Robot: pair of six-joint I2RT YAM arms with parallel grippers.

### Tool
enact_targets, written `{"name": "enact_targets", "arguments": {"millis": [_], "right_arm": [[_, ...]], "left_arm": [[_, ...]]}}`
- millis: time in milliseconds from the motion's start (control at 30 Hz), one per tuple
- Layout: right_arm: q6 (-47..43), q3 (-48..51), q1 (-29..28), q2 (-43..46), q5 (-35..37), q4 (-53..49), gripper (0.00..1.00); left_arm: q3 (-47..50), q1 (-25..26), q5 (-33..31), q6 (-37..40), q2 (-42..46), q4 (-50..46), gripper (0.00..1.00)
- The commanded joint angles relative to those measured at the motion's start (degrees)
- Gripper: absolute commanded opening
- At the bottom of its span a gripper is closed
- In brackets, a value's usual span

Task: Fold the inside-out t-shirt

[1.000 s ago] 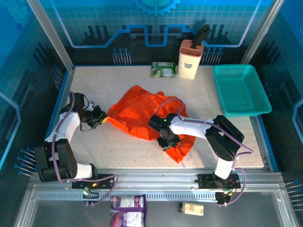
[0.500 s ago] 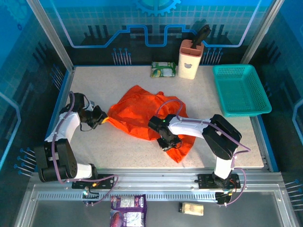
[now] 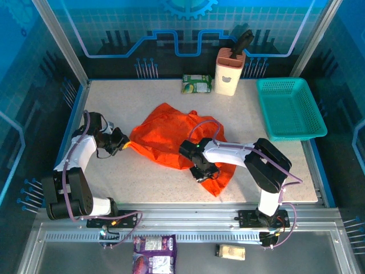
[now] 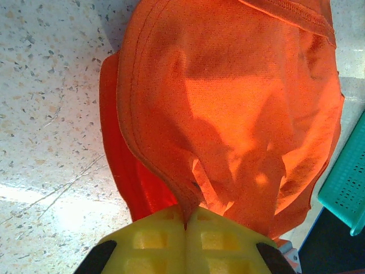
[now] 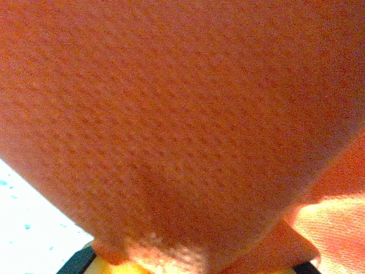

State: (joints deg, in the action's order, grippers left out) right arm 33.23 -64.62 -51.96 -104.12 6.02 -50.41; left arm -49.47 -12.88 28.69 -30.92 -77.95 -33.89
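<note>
The inside-out t-shirt (image 3: 171,136) lies crumpled in the middle of the table, bright orange with seams showing. My left gripper (image 3: 124,145) is at the shirt's left tip. In the left wrist view its yellow fingers (image 4: 228,242) are shut on a hemmed edge of the t-shirt (image 4: 228,103), the gripper (image 4: 187,220) pinching it while the cloth fans away. My right gripper (image 3: 203,171) sits low on the shirt's near part. Orange cloth (image 5: 182,114) bulges from its jaws (image 5: 188,268), hiding most of the yellow pads (image 5: 111,265); it looks shut on a bunch of cloth.
A teal mesh basket (image 3: 290,108) stands at the right edge, its corner in the left wrist view (image 4: 348,188). A cream holder (image 3: 230,71) and a green packet (image 3: 197,84) sit at the back. Bare speckled tabletop (image 3: 142,182) lies near the front left.
The right gripper's jaws have drawn in on the cloth and its arm has shifted slightly left. The left arm and its grip have not moved.
</note>
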Motion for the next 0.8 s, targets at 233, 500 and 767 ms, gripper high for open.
{"name": "enact_targets", "arguments": {"millis": [233, 500, 767], "right_arm": [[-0.5, -2.4, 0.1, 0.6, 1.7, -3.7, 0.2], [-0.5, -1.8, 0.1, 0.5, 1.8, -3.3, 0.15], [-0.3, -1.7, 0.1, 1.2, 2.0, -3.9, 0.0]], "left_arm": [[-1.8, 0.4, 0.0, 0.7, -0.2, -0.6, 0.0], [-2.2, 0.4, -0.1, 0.9, -0.5, -0.9, 0.0], [-2.2, 0.4, 0.0, 0.8, -0.2, -1.1, 0.0]]}}
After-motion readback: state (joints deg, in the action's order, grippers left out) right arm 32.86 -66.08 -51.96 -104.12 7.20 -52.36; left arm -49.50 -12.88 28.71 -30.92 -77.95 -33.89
